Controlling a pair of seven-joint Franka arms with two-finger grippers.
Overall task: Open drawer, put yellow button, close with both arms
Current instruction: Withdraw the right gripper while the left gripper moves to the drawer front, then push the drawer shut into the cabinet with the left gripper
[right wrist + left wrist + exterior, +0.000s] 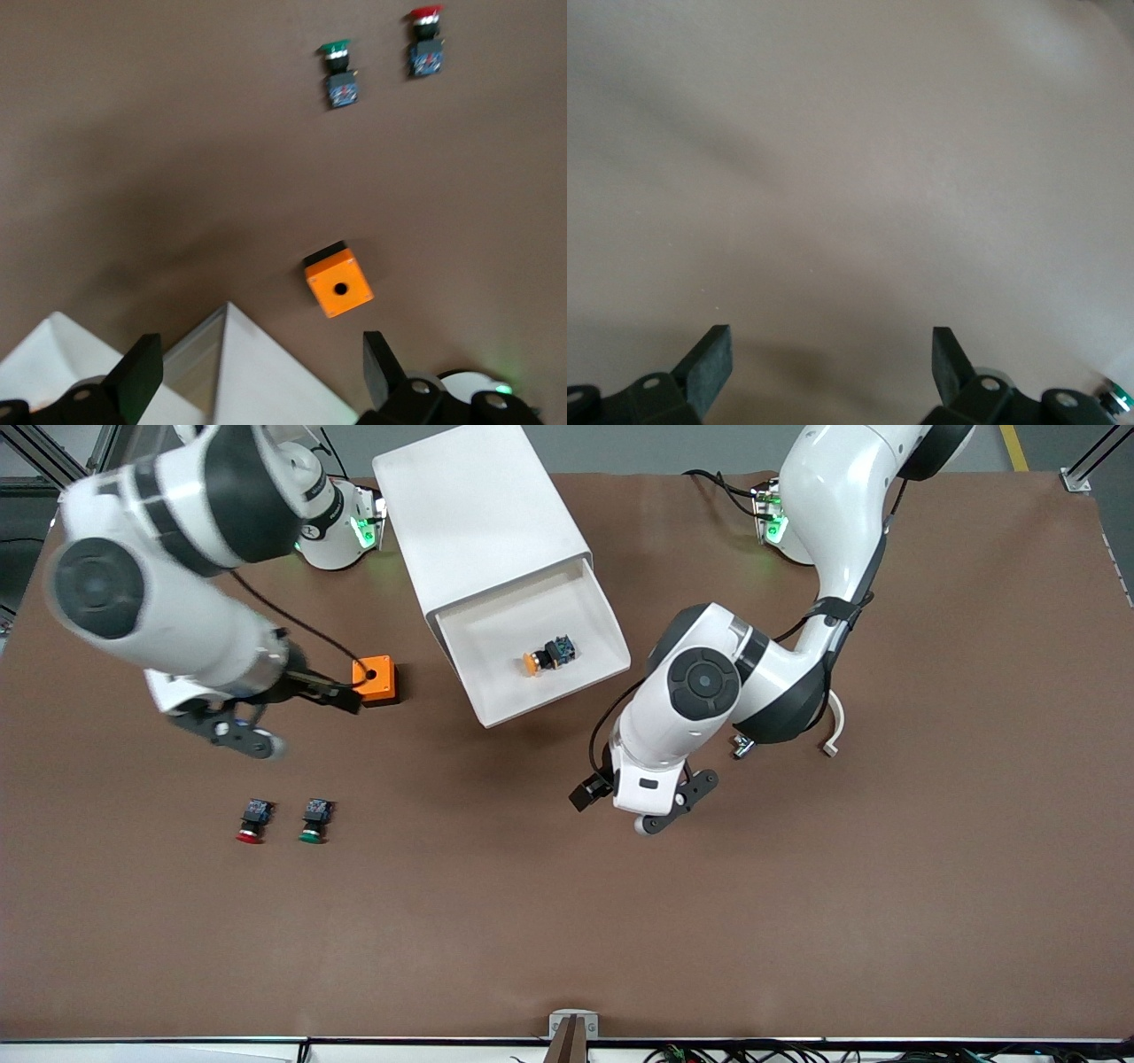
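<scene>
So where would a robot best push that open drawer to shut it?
On the drawer's front panel, the wall nearest the front camera, pushing toward the cabinet. It stands pulled out with the yellow button already inside, and that long flat face probably leaves room for both arms.

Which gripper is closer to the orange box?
The right gripper: it hangs open over the table just beside the orange box. The left gripper, also open, is over bare table past the open drawer.

The yellow button (pixel 547 655) lies in the open drawer (pixel 496 695).
</scene>
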